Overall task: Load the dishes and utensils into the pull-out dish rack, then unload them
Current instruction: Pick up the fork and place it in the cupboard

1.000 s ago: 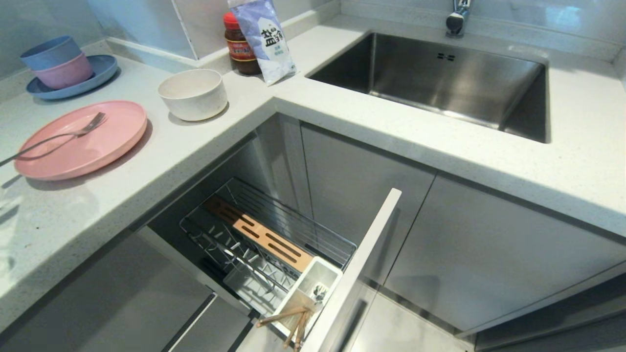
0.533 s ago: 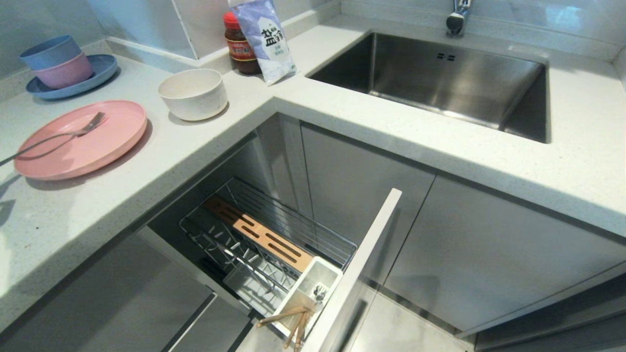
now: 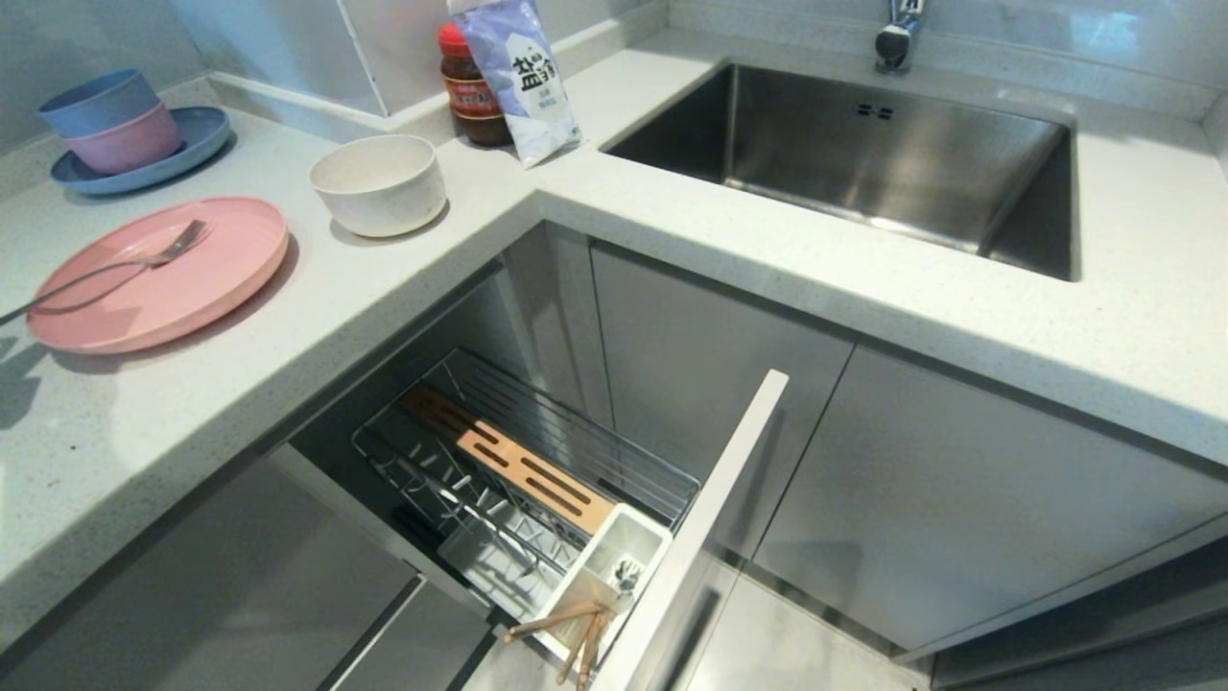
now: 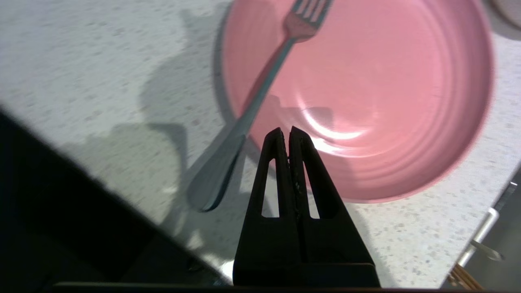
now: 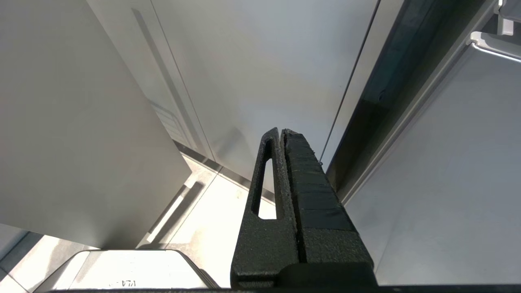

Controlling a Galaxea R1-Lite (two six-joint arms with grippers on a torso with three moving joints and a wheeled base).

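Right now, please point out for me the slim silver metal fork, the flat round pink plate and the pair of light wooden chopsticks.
slim silver metal fork [image 3: 113, 271], head view, middle of its handle.
flat round pink plate [image 3: 206, 278], head view, bare inner surface.
pair of light wooden chopsticks [image 3: 556, 619], head view, on the shaft sticking out of the cutlery cup.

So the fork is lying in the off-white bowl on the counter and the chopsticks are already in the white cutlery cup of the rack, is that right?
Not quite. The fork lies across the pink plate, not in the off-white bowl, which looks empty; the head view shows this. The rest holds: the chopsticks do sit in the white cutlery cup of the rack.
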